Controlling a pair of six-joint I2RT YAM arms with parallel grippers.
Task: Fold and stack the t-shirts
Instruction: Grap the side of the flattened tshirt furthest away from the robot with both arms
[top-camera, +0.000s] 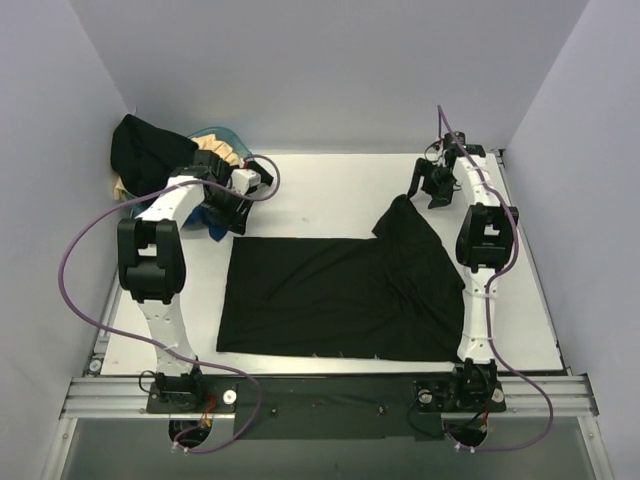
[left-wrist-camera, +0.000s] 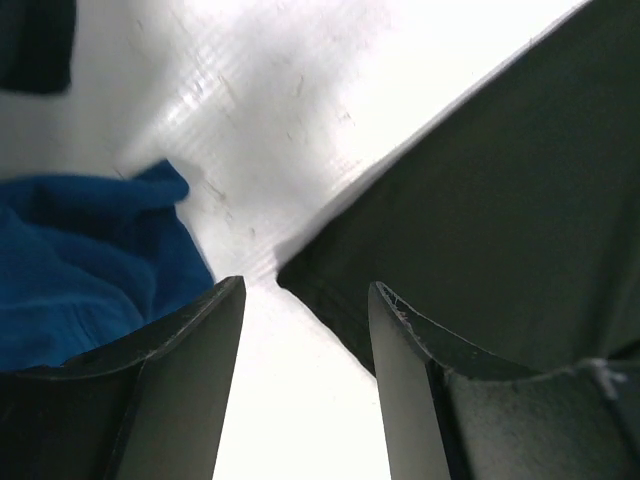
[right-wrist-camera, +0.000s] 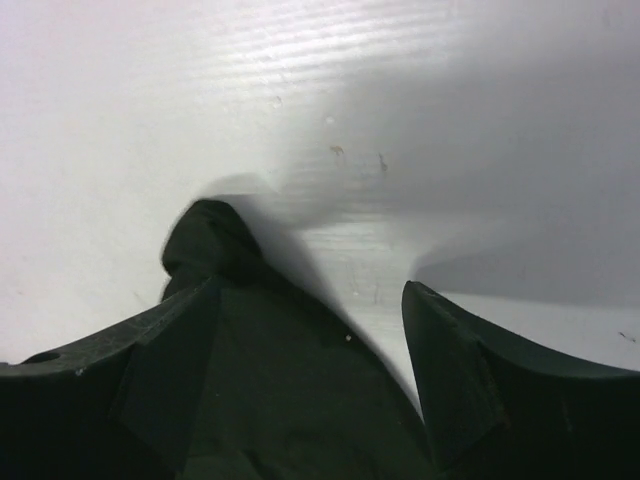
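Observation:
A black t-shirt (top-camera: 330, 295) lies spread flat on the white table, its right part folded over into a peak (top-camera: 402, 208). My left gripper (top-camera: 230, 215) is open and empty, low over the shirt's back-left corner (left-wrist-camera: 480, 220), with a blue t-shirt (left-wrist-camera: 80, 260) just to its left. My right gripper (top-camera: 430, 190) is open at the back right, just above the folded peak. In the right wrist view the black cloth (right-wrist-camera: 280, 380) lies below the open jaws (right-wrist-camera: 310, 300) and is not gripped. More shirts, black (top-camera: 148, 152) and cream (top-camera: 213, 150), are piled at the back left.
A teal basket (top-camera: 228, 133) stands at the back-left corner under the shirt pile. Grey walls close in the table on the left, back and right. Bare white table (top-camera: 330, 195) shows behind the spread shirt. Purple cables loop from both arms.

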